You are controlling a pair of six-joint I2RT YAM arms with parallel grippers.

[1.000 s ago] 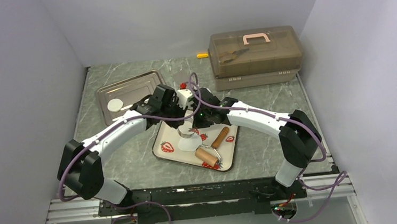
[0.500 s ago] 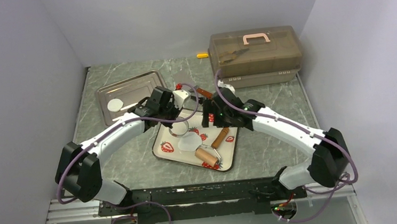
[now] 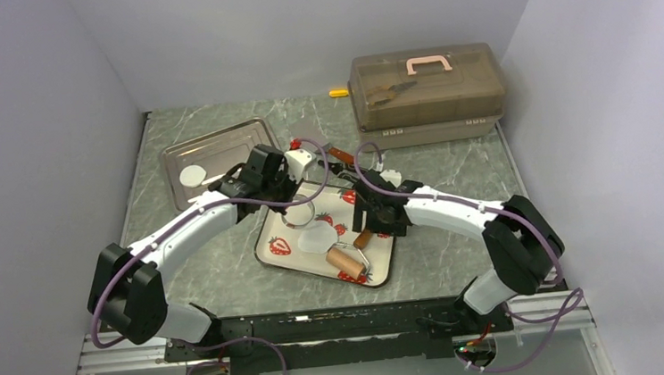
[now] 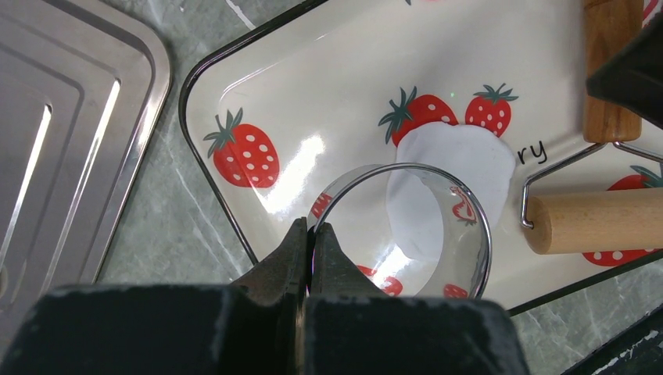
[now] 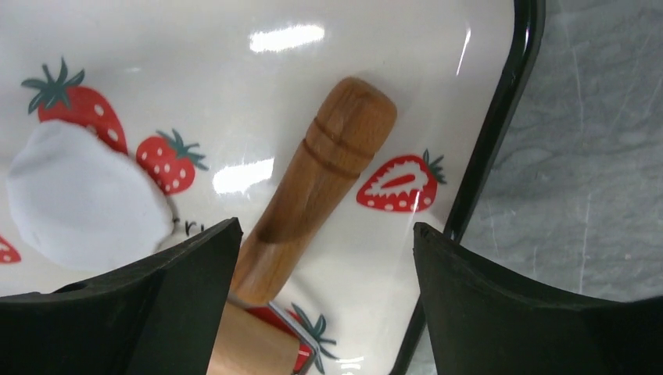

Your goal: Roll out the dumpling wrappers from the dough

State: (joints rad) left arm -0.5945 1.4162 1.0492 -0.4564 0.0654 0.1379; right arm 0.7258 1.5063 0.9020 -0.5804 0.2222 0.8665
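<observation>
Left to right: a rectangular silver metal tray (image 3: 218, 152) lies on the grey-green marbled table top (image 3: 452, 169), and on it rests one thin round white dumpling wrapper (image 3: 192, 175). My left gripper (image 4: 311, 234) reaches over the far-left corner of a rectangular cream tray with a black rim and printed strawberries (image 4: 328, 86). Its fingers are pressed together on the thin near wall of a clear glassy round ring (image 4: 478, 234), pinching it. Through the ring and past its far side shows the dough (image 4: 469, 156), a flattened white patch lying on the strawberry tray near its middle, beside two printed strawberries. Just right of the dough lies a wooden roller with a wire frame (image 4: 594, 223), and its turned brown wooden handle (image 5: 324, 180) runs diagonally toward the tray's right rim. My right gripper (image 5: 327, 242) hangs over that handle with its black fingers (image 5: 469, 281) spread wide, one on either side; whether they touch the wood I cannot tell. At the far right rear stands a translucent brown plastic case with a pink carrying handle (image 3: 428, 86).
</observation>
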